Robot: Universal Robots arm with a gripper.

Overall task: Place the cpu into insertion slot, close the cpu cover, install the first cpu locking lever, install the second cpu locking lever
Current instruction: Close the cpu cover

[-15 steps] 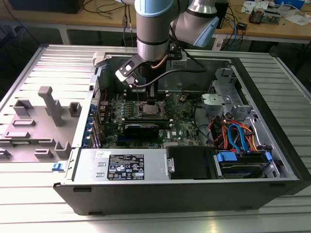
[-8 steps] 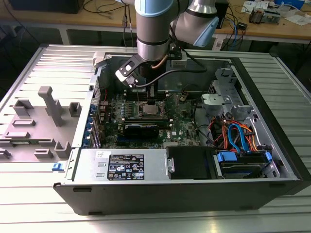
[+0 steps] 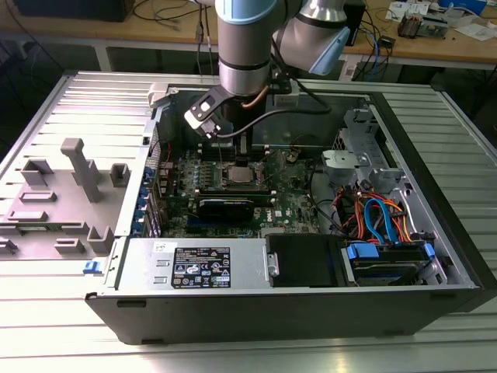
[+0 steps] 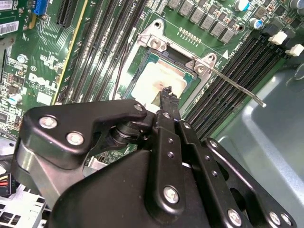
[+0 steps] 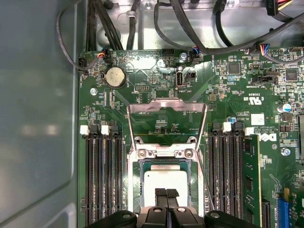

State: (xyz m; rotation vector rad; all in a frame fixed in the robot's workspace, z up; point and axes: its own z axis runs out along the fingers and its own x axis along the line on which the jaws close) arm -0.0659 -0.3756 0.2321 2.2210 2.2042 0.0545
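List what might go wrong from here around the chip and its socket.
1. The gripper sits right over the cpu, which lies in the insertion slot. A push down or sideways may shift the chip or harm the socket.
2. The cpu cover stands open, so nothing clamps the chip yet.
3. A locking lever juts free over the memory slots and may snag.

Ribbed aluminium table [image 3: 70, 342] carried the open desktop computer case [image 3: 272, 315], laid on its side. Grey plastic fixture [image 3: 78, 167] sat beside it, toward the exterior view's left.
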